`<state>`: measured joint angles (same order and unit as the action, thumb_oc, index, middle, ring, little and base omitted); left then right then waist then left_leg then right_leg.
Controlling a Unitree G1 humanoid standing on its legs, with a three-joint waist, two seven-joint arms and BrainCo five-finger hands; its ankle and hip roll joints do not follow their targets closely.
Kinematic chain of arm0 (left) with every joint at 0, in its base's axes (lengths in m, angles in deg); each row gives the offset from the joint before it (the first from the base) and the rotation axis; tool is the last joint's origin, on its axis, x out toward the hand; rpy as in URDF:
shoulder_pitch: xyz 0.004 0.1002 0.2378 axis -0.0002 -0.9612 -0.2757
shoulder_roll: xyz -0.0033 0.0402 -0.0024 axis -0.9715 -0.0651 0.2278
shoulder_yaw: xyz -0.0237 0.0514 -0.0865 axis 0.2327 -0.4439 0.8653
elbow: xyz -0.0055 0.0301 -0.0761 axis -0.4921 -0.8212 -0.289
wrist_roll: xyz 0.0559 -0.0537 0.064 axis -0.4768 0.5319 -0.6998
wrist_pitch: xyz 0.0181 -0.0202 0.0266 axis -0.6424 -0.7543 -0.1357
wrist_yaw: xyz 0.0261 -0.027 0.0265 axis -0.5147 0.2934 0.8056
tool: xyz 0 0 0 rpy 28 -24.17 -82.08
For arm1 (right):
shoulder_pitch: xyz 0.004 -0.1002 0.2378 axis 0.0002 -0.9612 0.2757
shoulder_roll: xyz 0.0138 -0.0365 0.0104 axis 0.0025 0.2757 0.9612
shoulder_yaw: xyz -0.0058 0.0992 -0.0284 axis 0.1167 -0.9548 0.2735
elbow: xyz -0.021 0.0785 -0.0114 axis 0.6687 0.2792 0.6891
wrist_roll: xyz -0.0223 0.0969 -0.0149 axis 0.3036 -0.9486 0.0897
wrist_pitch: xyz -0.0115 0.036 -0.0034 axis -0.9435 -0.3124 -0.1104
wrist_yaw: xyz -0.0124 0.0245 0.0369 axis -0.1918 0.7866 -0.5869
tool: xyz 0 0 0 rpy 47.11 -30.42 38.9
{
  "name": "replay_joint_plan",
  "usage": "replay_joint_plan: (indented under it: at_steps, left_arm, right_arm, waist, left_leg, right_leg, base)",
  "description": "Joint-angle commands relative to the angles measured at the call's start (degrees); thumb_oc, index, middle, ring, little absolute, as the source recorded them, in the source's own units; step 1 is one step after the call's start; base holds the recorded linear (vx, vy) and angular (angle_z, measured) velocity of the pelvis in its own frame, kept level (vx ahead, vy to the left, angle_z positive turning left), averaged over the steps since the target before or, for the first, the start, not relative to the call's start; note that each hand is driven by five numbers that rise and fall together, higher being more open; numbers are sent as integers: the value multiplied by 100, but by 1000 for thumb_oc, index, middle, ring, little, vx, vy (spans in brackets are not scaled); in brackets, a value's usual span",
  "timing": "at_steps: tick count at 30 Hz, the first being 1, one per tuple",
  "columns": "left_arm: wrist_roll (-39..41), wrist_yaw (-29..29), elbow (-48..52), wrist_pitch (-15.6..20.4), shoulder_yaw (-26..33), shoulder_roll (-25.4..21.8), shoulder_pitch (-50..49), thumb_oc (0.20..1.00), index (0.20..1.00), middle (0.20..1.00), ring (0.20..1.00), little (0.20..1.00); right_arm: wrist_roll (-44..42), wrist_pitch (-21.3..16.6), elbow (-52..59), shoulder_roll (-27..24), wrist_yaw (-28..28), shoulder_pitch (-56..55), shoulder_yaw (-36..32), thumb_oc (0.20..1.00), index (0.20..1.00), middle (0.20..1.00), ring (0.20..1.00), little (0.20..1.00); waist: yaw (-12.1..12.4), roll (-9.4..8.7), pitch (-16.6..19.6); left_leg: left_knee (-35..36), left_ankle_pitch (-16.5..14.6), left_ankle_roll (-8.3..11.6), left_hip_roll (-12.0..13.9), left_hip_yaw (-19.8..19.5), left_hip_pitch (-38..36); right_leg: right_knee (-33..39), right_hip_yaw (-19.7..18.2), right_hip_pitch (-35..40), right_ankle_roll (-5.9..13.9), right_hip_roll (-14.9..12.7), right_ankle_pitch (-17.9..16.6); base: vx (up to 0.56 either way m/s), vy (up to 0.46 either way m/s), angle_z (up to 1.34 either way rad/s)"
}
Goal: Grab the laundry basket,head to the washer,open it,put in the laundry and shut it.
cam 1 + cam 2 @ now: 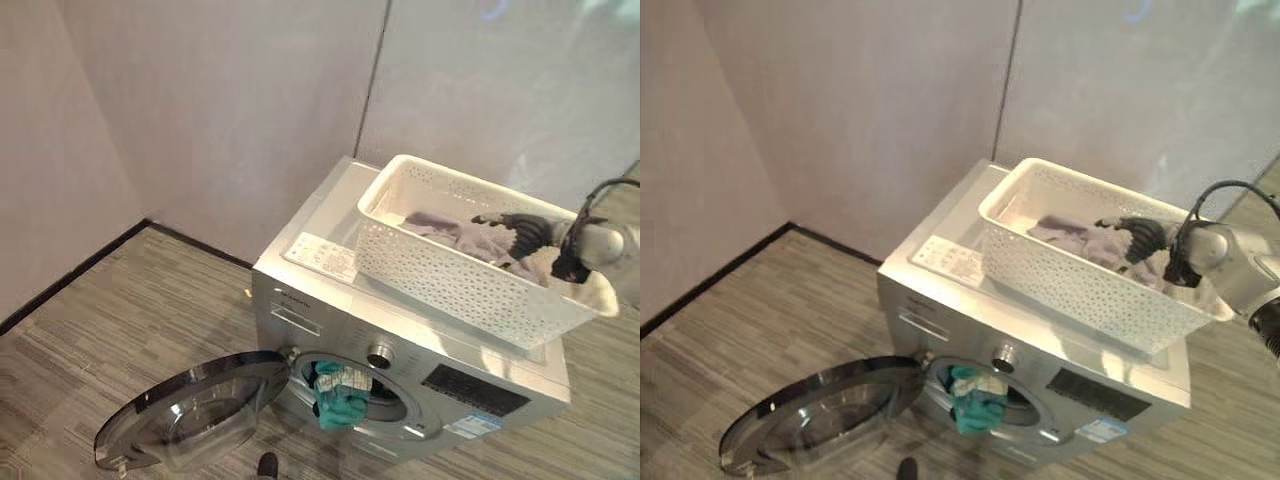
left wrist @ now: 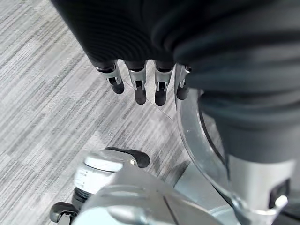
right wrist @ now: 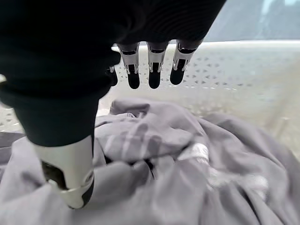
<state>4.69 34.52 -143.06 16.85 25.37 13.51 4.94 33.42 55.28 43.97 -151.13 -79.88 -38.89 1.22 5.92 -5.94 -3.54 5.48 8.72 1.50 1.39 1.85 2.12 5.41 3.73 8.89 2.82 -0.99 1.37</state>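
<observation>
**Right hand over the grey laundry, nothing gripped yet**

Right hand is inside the white perforated plastic laundry basket, right of centre in the head views. The basket sits on top of the silver front-loading washer, its long axis running from upper left to lower right of the frame.

Key relation: the crumpled pale grey cloth lies directly below and just ahead of the right hand's fingers. In the right wrist view the fingers hang relaxed and nearly straight above the cloth with a gap under their tips. The thumb reaches down at the cloth's edge, contact or not I can't tell. Hand is open, holding nothing. The cloth heaps in the basket's middle, left of the end the right arm enters from.

Left hand hangs low by the washer's round glass door, fingers relaxed and empty over the grey striped floor. It is well apart from the basket, so the right hand is clearly the nearer 1 for the pick.

Door is swung wide open at lower left. 1 teal cloth already hangs out over the drum opening's lip.

My read: loading is partly done. Next move needs a short drop and a close on the grey heap, then a carry down and left to the drum.
</observation>
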Motion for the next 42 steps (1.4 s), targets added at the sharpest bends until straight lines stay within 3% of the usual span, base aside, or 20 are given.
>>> replay_joint_plan:
  at_steps: [1,10,17,20,22,27,42]
  left_arm:
    - [72,65,-157,114,-65,-122,127,1000,1000,1000,1000,1000]
    - [160,72,-109,93,-99,-91,49,1000,1000,1000,1000,1000]
    - [221,65,69,107,-297,-113,136,1000,1000,1000,1000,1000]
    - [308,137,174,166,-343,-151,202,1000,1000,1000,1000,1000]
    - [308,136,173,167,-342,-153,202,1000,1000,1000,1000,1000]
    - [596,341,410,277,-378,-226,428,1000,1000,1000,1000,1000]
    - [654,361,754,296,-715,-237,668,1000,1000,1000,1000,1000]
  right_arm:
    - [179,81,-410,-135,193,677,139,1000,1000,1000,1000,1000]
    - [949,173,-1274,199,224,542,125,1000,1000,1000,1000,1000]
    - [1189,260,-1816,741,271,133,-144,1000,1000,1000,1000,1000]
    - [1164,260,-1888,1191,422,-26,-253,1000,1000,1000,1000,1000]
    - [1165,258,-1892,1194,424,-26,-253,1000,1000,1000,1000,1000]
    - [1381,342,-3028,2092,644,87,-249,1000,1000,1000,1000,1000]
    - [1587,505,-3791,2730,665,-243,-467,1000,1000,1000,1000,1000]
  waist:
    - [167,-162,104]
    - [324,-190,-46]
    - [451,-165,-312]
    - [544,-114,-575]
    - [543,-116,-572]
    - [780,-57,-922]
    - [885,73,-1175]
  left_leg:
    - [-48,-616,474,565,-284,-40]
    - [-48,-595,466,561,-375,38]
    - [-48,-506,460,567,-486,274]
    - [-63,-442,454,569,-552,482]
    - [-63,-442,454,569,-552,486]
    - [-64,-334,475,566,-550,855]
    - [-62,-292,489,509,-543,1130]
  right_leg:
    - [-323,493,-152,628,-810,228]
    - [-314,578,-163,619,-799,244]
    - [-326,629,-323,601,-772,253]
    - [-334,640,-499,588,-744,237]
    - [-336,640,-503,588,-745,238]
    - [-246,689,-795,591,-735,110]
    - [-114,751,-974,592,-758,37]
  base:
    - [12,-4,13]
    - [0,0,0]
    - [-15,-21,8]
    - [-54,-20,2]
    - [-44,-15,0]
    - [-44,-14,-10]
    - [3,-2,-2]
